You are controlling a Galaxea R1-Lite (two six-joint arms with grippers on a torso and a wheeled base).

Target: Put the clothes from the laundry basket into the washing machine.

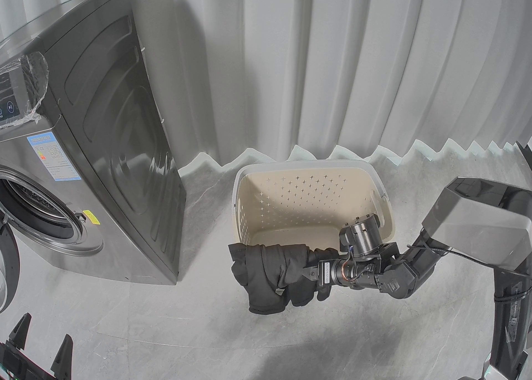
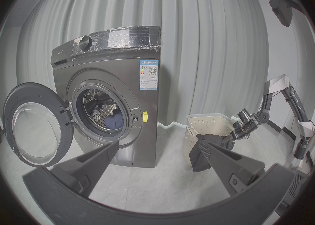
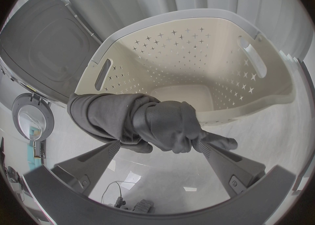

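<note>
A dark grey garment [image 1: 271, 276] [image 2: 200, 156] [image 3: 147, 120] hangs bunched over the near rim of the cream laundry basket [image 1: 310, 165] [image 3: 183, 15], drooping outside it. My right gripper [image 1: 308, 275] [image 3: 157, 145] is at that bunch with its fingers spread wide, one fingertip on each side of the cloth. The basket's inside looks bare. The grey washing machine [image 1: 111, 121] [image 2: 108, 71] stands to the left with its round door [image 2: 39, 124] swung open; a blue item [image 2: 113, 120] lies in the drum. My left gripper [image 1: 45, 328] [image 2: 157, 143] is open, low and in front of the machine.
A white curtain [image 1: 332, 54] hangs behind the basket and the machine. Grey floor [image 1: 183, 320] lies between the machine's front and the basket. The open door juts out on the machine's left side.
</note>
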